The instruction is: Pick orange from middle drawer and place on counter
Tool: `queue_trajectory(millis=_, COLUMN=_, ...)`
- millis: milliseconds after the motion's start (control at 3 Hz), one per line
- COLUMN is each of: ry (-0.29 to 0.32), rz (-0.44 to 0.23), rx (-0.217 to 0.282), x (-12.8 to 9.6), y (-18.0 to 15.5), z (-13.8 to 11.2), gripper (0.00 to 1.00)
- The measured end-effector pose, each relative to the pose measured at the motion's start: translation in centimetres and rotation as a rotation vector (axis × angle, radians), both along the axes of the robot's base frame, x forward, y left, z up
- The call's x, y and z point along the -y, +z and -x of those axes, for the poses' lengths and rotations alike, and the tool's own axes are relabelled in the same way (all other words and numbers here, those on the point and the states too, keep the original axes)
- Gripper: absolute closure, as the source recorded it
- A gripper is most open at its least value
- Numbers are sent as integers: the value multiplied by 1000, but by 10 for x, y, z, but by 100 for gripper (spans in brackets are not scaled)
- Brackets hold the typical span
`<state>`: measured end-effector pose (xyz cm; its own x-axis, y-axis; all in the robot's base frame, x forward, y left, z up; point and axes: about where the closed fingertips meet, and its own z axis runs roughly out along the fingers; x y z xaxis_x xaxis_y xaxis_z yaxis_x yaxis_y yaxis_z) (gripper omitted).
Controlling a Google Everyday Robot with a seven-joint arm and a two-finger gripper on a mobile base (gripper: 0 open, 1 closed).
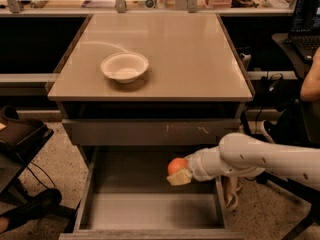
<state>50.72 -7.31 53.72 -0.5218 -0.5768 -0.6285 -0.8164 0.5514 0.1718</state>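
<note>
Orange first: one small round fruit, held in the air over the open middle drawer, below the tabletop's near edge and somewhat toward its near right corner. The gripper is there with it, reaching in from the right on the white arm. Its fingers are closed on the orange. One pale finger shows under the fruit and the other is hidden, so the hold looks more like a cradle from below than a pinch across the top.

By my judgement the orange is light and firm with a little give, and its waxy peel will roll and slip easily. A hold across its widest part with modest pressure suits it best. A hard squeeze would bruise it, and it may roll once set on the glossy surface.

Near to far, by count:
- one open drawer
- one orange
- one gripper
- one shut grey drawer front with pale scratches, just above the opening
- one tan tabletop
- one shallow white bowl on it, nearer the left edge than the right

Beyond the far edge runs one cluttered wooden bench. Past the far right corner stands one laptop.
</note>
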Motion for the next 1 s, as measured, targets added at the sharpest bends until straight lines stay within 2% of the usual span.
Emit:
queue_trajectory(millis=333, ry=-71, rz=49, rx=-15, x=7, y=69, z=-5, gripper=100)
queue_trajectory(millis=667, ry=-137, rz=44, rx=12, x=9, y=111, z=-11, gripper=100)
queue_trajectory(millis=1000, ry=-137, rz=44, rx=12, x=9, y=112, z=-10, gripper=100)
